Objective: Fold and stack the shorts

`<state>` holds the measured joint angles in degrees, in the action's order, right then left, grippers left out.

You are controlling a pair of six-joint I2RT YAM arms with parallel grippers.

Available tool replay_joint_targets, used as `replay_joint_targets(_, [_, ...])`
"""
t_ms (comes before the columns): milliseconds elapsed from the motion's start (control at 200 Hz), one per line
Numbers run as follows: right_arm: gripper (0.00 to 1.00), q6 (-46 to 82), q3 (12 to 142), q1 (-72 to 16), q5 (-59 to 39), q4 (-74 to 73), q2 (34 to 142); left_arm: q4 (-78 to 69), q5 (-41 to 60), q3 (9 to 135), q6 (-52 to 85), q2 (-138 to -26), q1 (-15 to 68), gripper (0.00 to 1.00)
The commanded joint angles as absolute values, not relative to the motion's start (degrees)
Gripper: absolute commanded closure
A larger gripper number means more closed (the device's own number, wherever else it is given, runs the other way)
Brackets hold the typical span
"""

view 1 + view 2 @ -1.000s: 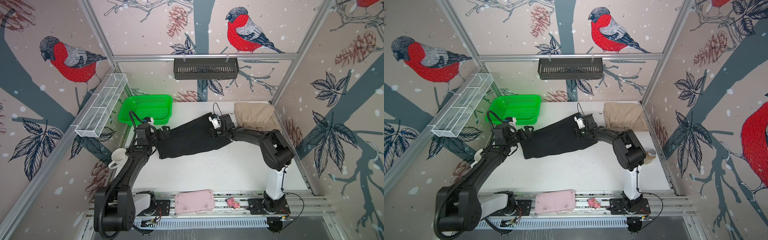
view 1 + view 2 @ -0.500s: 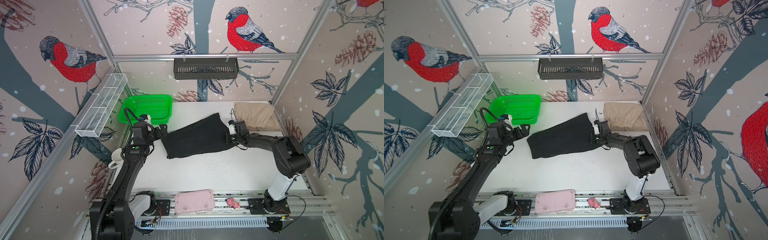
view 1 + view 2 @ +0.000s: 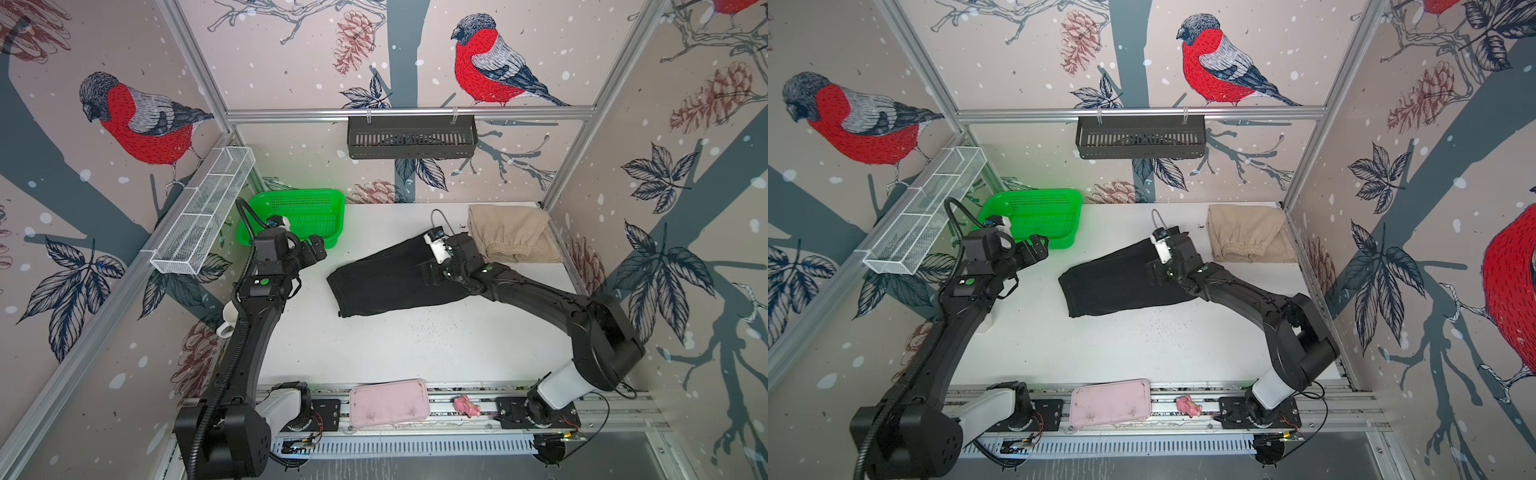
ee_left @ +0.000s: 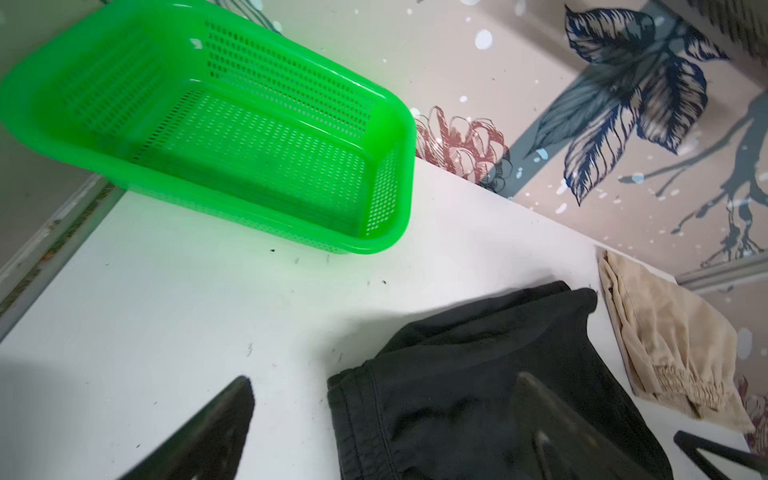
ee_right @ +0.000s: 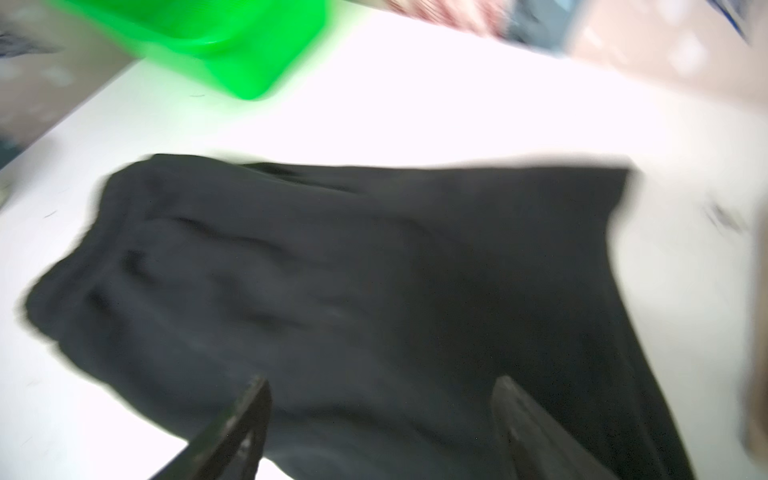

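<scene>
Two pairs lie apart: beige shorts (image 3: 513,237) folded, black shorts (image 3: 395,278) half-folded. Both left gripper (image 4: 386,419) and right gripper (image 5: 382,395) gape empty; next, regrasp and finish the black fold.

Both arms reach toward the back wall; left end effector (image 3: 318,248) gapes wide, right end effector (image 5: 380,419) parted too

Black shorts (image 3: 390,278), beige shorts (image 3: 513,237), bright green perforated basket (image 3: 328,199) seen on white table (image 3: 415,345), pink tray on the metal frame in front; walls printed with red-breasted birds.
</scene>
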<state>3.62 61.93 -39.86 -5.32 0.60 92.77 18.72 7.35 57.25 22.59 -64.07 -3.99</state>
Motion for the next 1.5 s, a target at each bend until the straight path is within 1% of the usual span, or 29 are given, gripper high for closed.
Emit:
replay_joint_targets(0, [0.09, -8.57, 66.25, -46.68, -1.79, 1.6, 96.63, 25.05, 9.92, 59.94, 24.32, -64.35, -7.12, 0.03])
replay_joint_targets(80, [0.07, -14.15, 69.39, -52.93, 0.52, 0.82, 100.72, 27.76, 12.21, 61.52, 23.38, -65.0, -9.34, 0.03])
replay_joint_targets(175, [0.04, -19.6, 73.75, -58.96, 3.86, 1.0, 106.0, 30.48, 12.0, 63.18, 21.03, -65.57, -10.02, 0.03])
replay_joint_targets(240, [0.03, -22.0, 76.66, -61.71, 5.63, 1.72, 109.25, 30.92, 10.4, 63.16, 20.25, -64.78, -10.02, 0.03])
replay_joint_targets(355, [0.01, -24.87, 79.28, -64.51, 5.98, 1.46, 113.29, 30.68, 9.16, 62.76, 19.93, -63.29, -10.02, 0.03])
replay_joint_targets(495, [0.0, -28.28, 82.62, -66.58, 8.83, 2.63, 117.97, 31.01, 11.73, 62.93, 19.44, -64.13, -10.02, 0.03])
replay_joint_targets(730, [0.0, -33.79, 85.96, -68.03, 14.19, 4.07, 123.07, 31.88, 11.07, 62.34, 18.64, -64.6, -10.03, 0.03])
replay_joint_targets(895, [0.0, -38.16, 87.4, -67.78, 20.71, 3.22, 126.33, 31.43, 11.86, 61.07, 18.78, -64.62, -10.1, 0.03])
replay_joint_targets(1185, [0.0, -40.6, 86.95, -67.68, 20.94, 1.31, 129.19, 30.06, 10.37, 58.85, 18.37, -63.98, -10.11, 0.03])
replay_joint_targets(1210, [0.02, -40.61, 86.84, -67.61, 20.73, 1.16, 129.25, 30.05, 9.99, 58.72, 18.37, -64.03, -10.11, 0.03])
replay_joint_targets(1270, [0.13, -40.06, 87.01, -67.46, 19.93, 1.05, 129.37, 30.23, 9.84, 58.47, 18.43, -64.24, -10.19, 0.03])
replay_joint_targets(1341, [0.29, -39.17, 87.25, -67.15, 18.25, 1.19, 129.4, 30.46, 9.87, 58.28, 18.83, -64.75, -10.2, 0.03])
replay_joint_targets(1386, [0.46, -38.58, 87.3, -66.93, 16.81, 1.23, 129.4, 30.46, 9.56, 57.95, 19.3, -64.95, -10.22, 0.03])
replay_joint_targets(1436, [0.67, -38.08, 87.11, -66.72, 14.82, 1.14, 129.44, 30.41, 8.96, 57.49, 20.11, -64.88, -10.22, 0.03])
replay_joint_targets(1496, [0.87, -36.36, 87.1, -66.07, 11.95, 0.97, 129.39, 30.01, 9.3, 55.3, 21.37, -64.62, -10.22, 0.03])
